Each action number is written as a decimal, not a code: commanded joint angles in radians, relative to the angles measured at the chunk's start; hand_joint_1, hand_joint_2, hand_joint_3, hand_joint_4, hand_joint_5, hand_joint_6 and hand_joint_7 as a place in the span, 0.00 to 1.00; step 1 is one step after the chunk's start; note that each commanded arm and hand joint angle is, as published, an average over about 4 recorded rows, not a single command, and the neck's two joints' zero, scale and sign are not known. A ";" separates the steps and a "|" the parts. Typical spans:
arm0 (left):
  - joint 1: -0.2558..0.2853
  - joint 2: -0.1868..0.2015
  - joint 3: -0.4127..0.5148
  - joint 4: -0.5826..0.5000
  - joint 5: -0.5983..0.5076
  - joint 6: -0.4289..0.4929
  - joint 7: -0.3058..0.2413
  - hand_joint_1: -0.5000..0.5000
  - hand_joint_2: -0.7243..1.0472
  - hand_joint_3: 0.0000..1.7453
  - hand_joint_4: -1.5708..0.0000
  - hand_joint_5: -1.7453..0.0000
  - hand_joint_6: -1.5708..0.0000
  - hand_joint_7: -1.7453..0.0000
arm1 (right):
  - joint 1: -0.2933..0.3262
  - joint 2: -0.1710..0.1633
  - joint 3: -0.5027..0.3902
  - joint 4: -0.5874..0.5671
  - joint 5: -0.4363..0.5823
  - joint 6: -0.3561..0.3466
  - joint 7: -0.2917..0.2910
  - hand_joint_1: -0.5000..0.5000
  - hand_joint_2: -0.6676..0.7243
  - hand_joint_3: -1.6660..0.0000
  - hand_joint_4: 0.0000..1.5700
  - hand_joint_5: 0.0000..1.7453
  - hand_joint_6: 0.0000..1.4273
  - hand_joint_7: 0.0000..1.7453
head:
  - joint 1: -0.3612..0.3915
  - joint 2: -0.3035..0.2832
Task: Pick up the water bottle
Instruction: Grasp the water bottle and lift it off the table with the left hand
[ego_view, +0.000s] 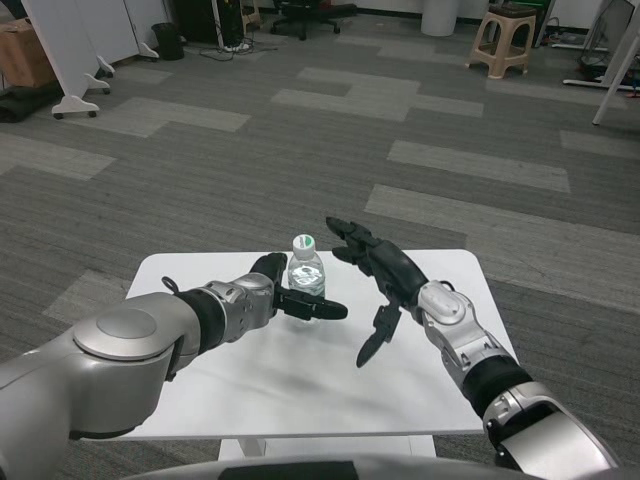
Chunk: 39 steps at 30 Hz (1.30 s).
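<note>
A small clear water bottle (306, 272) with a white cap stands upright near the middle of the white table (200, 275). My left hand (290, 295) wraps around its lower half from the left, with one finger across the front and the others behind it. The bottle's base is hidden by that hand, so I cannot tell whether it touches the table. My right hand (378, 280) hovers just right of the bottle with its fingers spread, holding nothing and apart from the bottle.
The table's far edge lies just behind the bottle, with grey carpet floor beyond. A beige stool (503, 40), white partition panels (75, 50) and a cardboard box (25, 52) stand far off at the back of the room.
</note>
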 joint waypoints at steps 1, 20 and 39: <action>0.004 -0.004 0.000 0.007 -0.008 0.006 -0.003 1.00 0.30 0.10 1.00 1.00 1.00 1.00 | -0.029 -0.012 0.004 0.003 0.005 -0.011 -0.003 0.29 0.82 0.85 0.00 0.33 0.00 0.00 | -0.003 -0.002; -0.010 -0.018 -0.029 0.019 -0.007 0.009 0.002 1.00 0.65 0.05 1.00 1.00 1.00 1.00 | -0.019 -0.012 0.003 -0.005 0.011 -0.012 -0.003 0.25 0.84 0.86 0.00 0.33 0.00 0.00 | -0.018 0.005; -0.010 -0.019 -0.048 0.019 -0.006 0.020 0.000 1.00 0.90 0.05 1.00 1.00 1.00 1.00 | -0.012 -0.010 -0.001 -0.018 0.014 -0.013 -0.005 0.26 0.84 0.86 0.00 0.33 0.00 0.00 | -0.019 0.017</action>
